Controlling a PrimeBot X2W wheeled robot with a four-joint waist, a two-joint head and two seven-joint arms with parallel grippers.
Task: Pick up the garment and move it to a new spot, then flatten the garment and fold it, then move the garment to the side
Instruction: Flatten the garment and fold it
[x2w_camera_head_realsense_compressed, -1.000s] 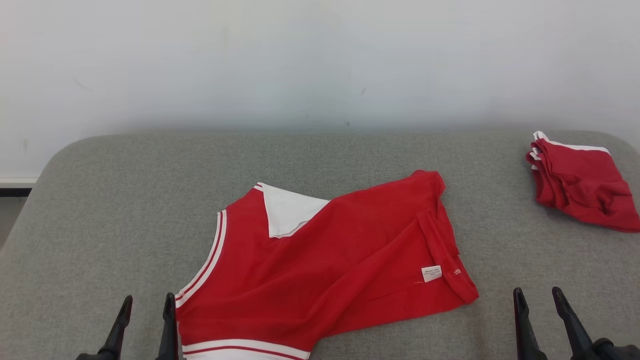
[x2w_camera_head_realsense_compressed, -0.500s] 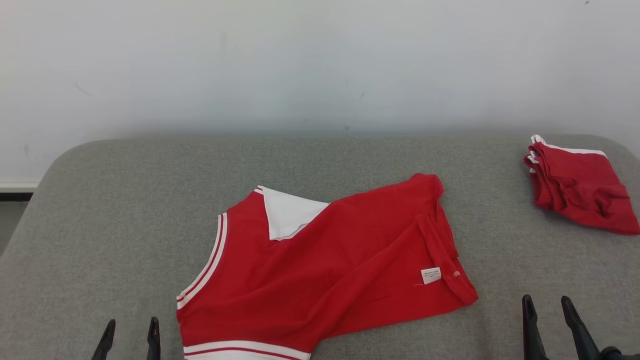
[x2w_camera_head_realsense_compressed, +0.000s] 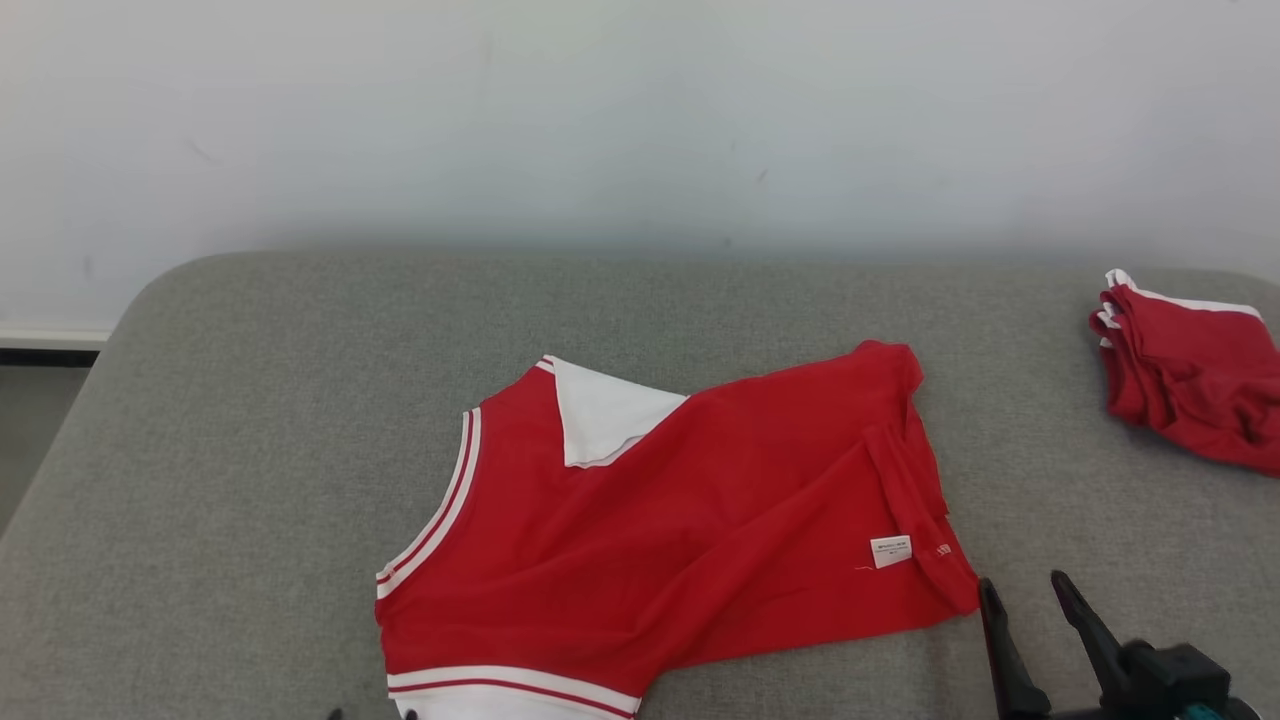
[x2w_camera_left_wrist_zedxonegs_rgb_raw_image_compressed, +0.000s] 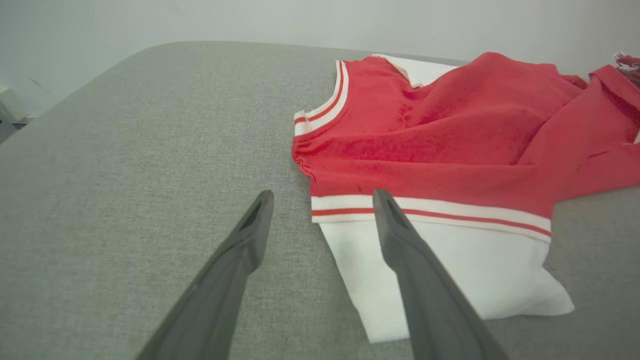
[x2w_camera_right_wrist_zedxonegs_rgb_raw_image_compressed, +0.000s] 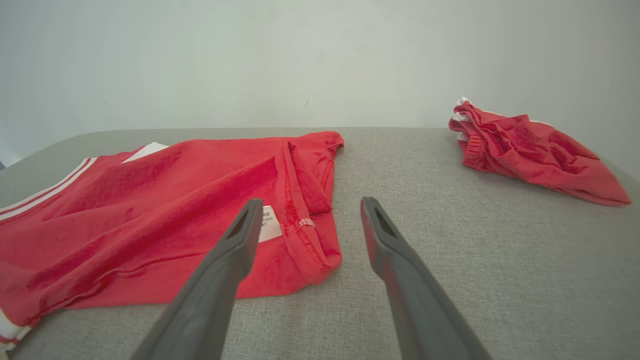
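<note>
Red cloth with white trim, the garment (x2w_camera_head_realsense_compressed: 680, 520) lies near the front edge of the grey worktop (x2w_camera_head_realsense_compressed: 250, 400), its long side running left to right. The left end effector (x2w_camera_left_wrist_zedxonegs_rgb_raw_image_compressed: 322, 192) sits at its white striped corner and the right end effector (x2w_camera_head_realsense_compressed: 1022, 582) just beside its tagged right corner, so it lies between them. Both have fingers apart, holding nothing.
</note>
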